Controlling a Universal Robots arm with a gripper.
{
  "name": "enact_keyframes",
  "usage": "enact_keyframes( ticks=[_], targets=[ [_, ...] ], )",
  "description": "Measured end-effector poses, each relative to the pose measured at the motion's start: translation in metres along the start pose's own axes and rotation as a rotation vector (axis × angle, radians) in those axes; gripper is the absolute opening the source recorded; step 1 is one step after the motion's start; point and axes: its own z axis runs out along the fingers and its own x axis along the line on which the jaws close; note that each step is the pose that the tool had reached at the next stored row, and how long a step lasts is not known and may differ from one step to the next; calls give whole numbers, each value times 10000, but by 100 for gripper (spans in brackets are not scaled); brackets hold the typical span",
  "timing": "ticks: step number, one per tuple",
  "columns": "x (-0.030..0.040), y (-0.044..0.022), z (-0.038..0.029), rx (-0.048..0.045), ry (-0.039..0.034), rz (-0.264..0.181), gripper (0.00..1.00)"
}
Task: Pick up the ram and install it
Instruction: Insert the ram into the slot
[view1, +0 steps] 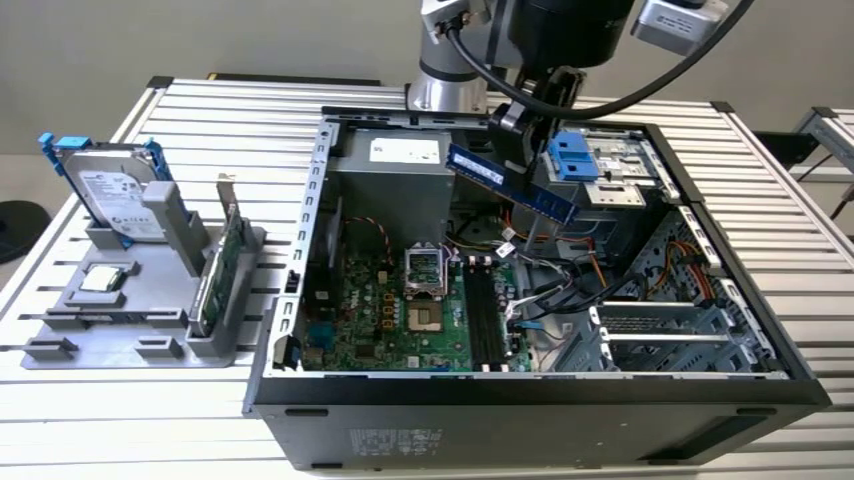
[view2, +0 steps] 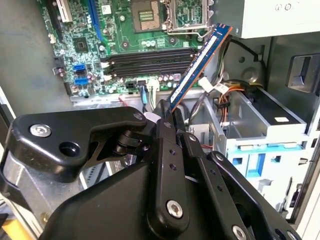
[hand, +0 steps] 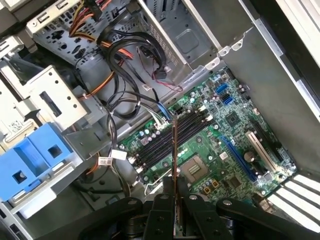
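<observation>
Ram (view1: 547, 200) pinched in the gripper (view1: 518, 150), upper centre of the exterior view, hangs over the case (view1: 534, 415), seemingly to line up with the slots (view1: 483, 315).

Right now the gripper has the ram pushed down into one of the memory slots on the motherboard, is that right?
Not quite. The gripper does hold the ram, but the stick is not in a slot. It hangs tilted in the air above the motherboard, and the memory slots lie empty beneath it, as the second wrist view shows.
</observation>
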Motion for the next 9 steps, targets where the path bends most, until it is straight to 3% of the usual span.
enact_keyframes(
  ticks=[9],
  targets=[
    [0, 0, 0, 24, -9, 371, 0]
  ],
)
